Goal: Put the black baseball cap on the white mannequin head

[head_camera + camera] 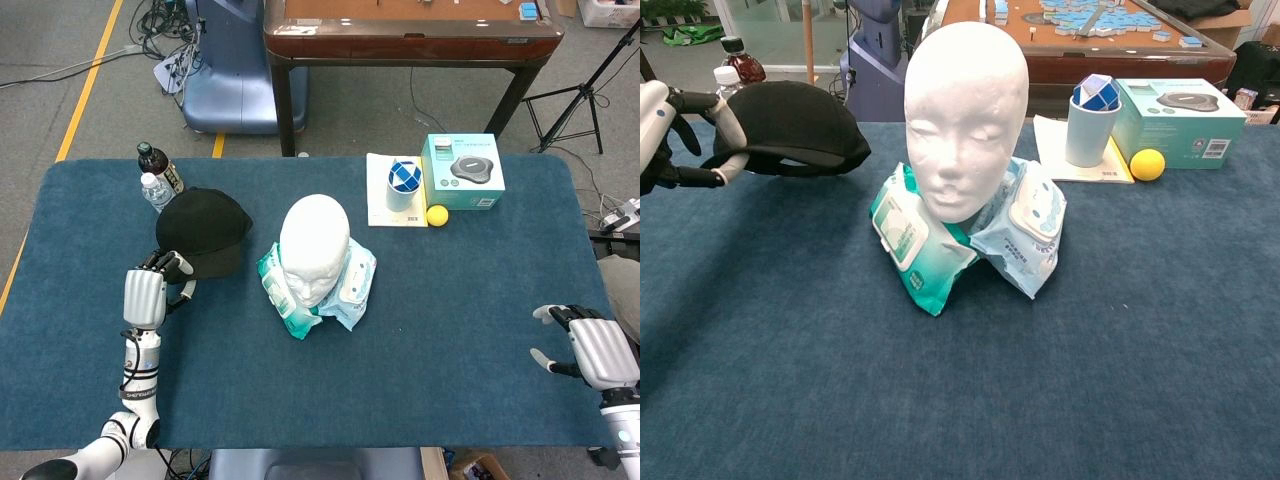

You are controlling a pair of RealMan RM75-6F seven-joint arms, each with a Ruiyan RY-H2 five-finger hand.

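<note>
1. Your left hand (146, 289) holds the black baseball cap (203, 229) by its brim. In the chest view its fingers (728, 122) curl over the top of the brim edge while the thumb sits beneath it.
2. The cap is plain matte black with a rounded, full crown and a short curved brim. No logo or stitching can be made out on it.
3. In the chest view the cap looks lifted off the table (1060, 380), brim pointing toward you and its underside edge showing as a dark lip. The crown is tipped slightly up and away from you.
4. The cap sits at the left of the table, well apart from the white mannequin head (314, 245) and just in front of two bottles (160, 178), one dark, one clear.
5. The mannequin head is smooth and white, standing upright near the table's middle with its face toward you. It is propped among packs of wet wipes (910, 240) in teal and white wrapping that touch its neck on both sides.
6. Your right hand (592, 348) is at the far right edge of the table, fingers spread apart and holding nothing.
7. Behind the mannequin head on the right are a cup (402, 184) holding a blue and white puzzle ball, a yellow ball (437, 214) and a teal box (463, 170).
</note>
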